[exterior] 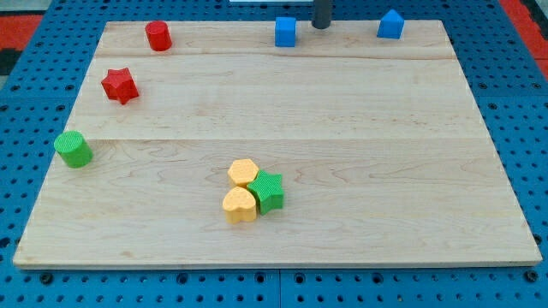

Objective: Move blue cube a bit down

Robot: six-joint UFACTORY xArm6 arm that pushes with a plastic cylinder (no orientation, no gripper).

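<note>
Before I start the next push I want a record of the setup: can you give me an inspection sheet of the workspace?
Surface: pale wooden board of joined planks, flat.
Job's things: blue cube near the view's top edge, standing alone.
Clutter: second blue block with a peaked top at the view's top right; red cylinder and red star at the view's upper left; green cylinder at the left edge; two yellow blocks and a green star clustered together near the bottom centre.
Claw: none; my tip sits just to the view's right of the blue cube, not touching it.
Cables: nothing seen.
Surroundings: blue pegboard around the board.
</note>
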